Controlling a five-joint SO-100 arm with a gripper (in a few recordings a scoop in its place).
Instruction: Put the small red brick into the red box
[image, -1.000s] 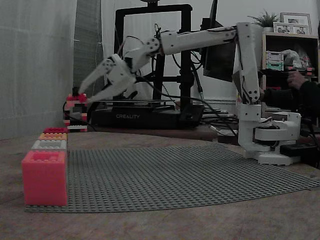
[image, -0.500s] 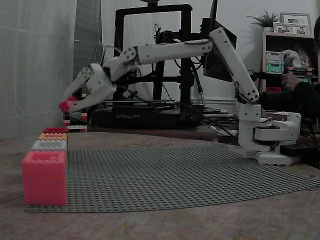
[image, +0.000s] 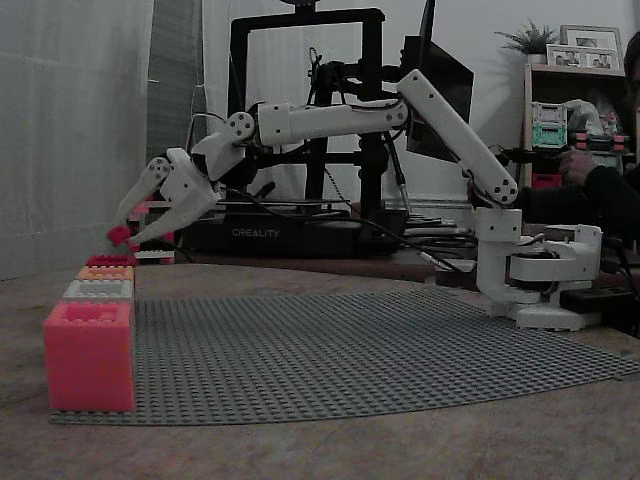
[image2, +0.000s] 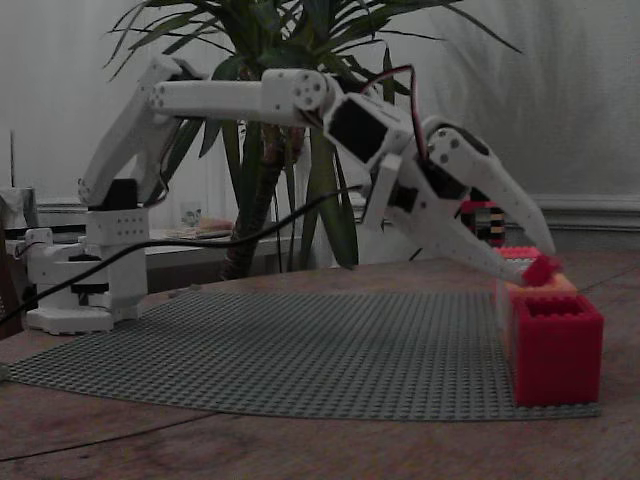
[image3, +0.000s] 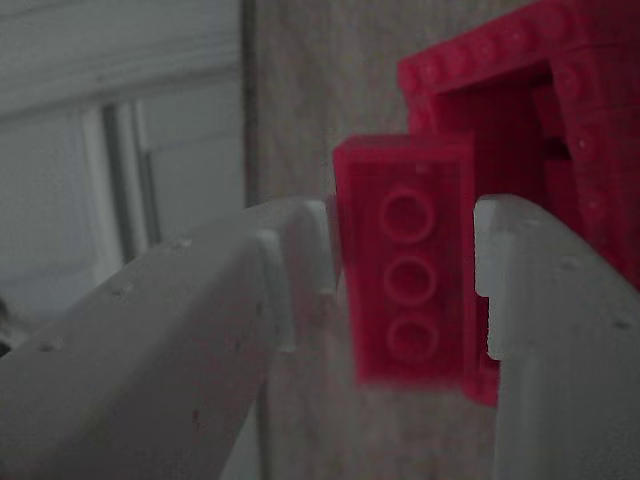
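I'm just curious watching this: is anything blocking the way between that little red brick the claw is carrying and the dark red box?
Nothing visible does. The gripper holds the small red brick above the table, and the red box sits just beyond it with its top open.

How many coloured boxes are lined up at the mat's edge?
4 in a fixed view: salmon-pink box nearest the camera, then grey box, orange box, and red box farthest, below the gripper.

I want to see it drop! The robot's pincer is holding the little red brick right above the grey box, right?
Not the grey box. The wrist view shows the pincer holding the small red brick just above the red box.
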